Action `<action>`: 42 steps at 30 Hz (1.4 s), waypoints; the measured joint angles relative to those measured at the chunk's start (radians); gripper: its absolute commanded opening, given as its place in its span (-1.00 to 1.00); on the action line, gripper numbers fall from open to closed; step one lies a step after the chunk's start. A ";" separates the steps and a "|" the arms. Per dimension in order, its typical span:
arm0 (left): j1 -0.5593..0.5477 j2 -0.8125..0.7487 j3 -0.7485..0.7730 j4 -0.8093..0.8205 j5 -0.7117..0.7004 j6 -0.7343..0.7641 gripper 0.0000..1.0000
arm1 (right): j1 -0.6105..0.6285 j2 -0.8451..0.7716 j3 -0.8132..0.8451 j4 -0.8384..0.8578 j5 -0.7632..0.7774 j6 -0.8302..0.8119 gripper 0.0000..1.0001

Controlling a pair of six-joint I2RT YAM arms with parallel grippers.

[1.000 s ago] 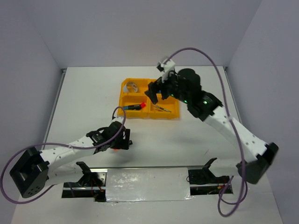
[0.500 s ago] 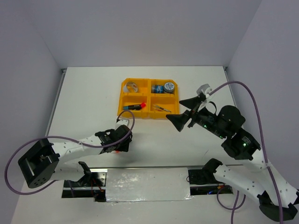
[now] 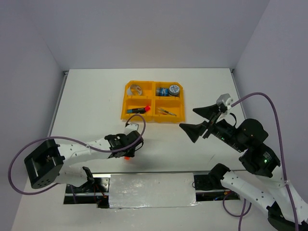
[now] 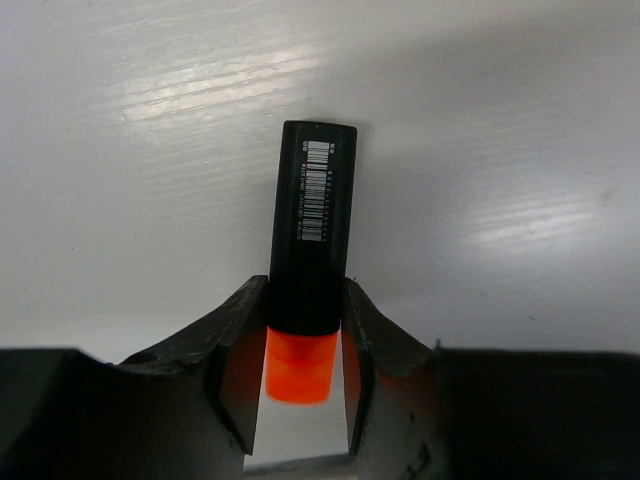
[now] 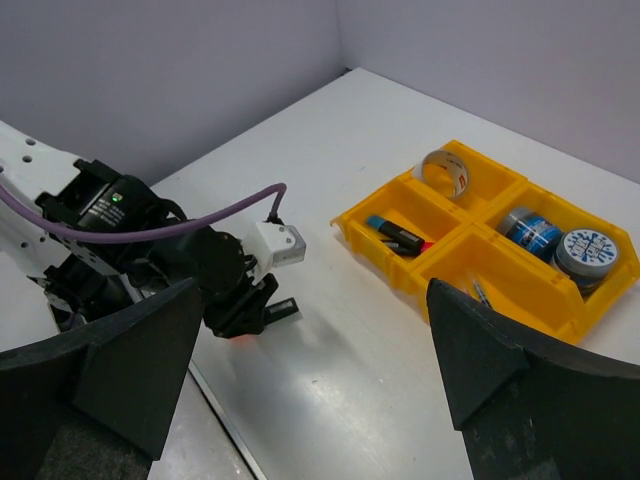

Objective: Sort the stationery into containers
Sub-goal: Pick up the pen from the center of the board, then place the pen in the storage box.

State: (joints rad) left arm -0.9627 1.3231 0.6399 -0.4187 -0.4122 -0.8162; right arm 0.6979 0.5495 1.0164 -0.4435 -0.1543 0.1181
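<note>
One marker (image 4: 310, 240), orange-capped, lies on the bench (image 3: 86, 106), near left, well apart from the tray (image 3: 124, 103). The left pincer (image 4: 303, 315) pinches it; the right pincer (image 3: 187, 119) is spread, empty. Grasping step, I think; next a lift toward the tray's near-left compartment.

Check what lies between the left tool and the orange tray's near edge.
Bare white table, crossed only by the left arm's own purple cable looping above it. The top external view shows this. The left tool grips an orange-capped marker.
</note>
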 measured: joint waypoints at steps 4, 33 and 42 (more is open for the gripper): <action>-0.047 -0.049 0.092 -0.046 -0.011 0.019 -1.00 | 0.000 -0.007 0.006 -0.004 0.001 0.000 0.99; 0.334 0.319 0.353 0.690 0.085 1.058 -0.38 | 0.000 -0.071 -0.018 -0.008 -0.072 0.004 0.99; 0.344 0.346 0.353 0.756 0.018 1.025 0.66 | 0.000 -0.071 -0.021 -0.013 -0.072 0.004 0.99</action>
State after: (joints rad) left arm -0.6186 1.6688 0.9928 0.3374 -0.3939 0.2092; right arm 0.6979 0.4789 0.9955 -0.4568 -0.2264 0.1219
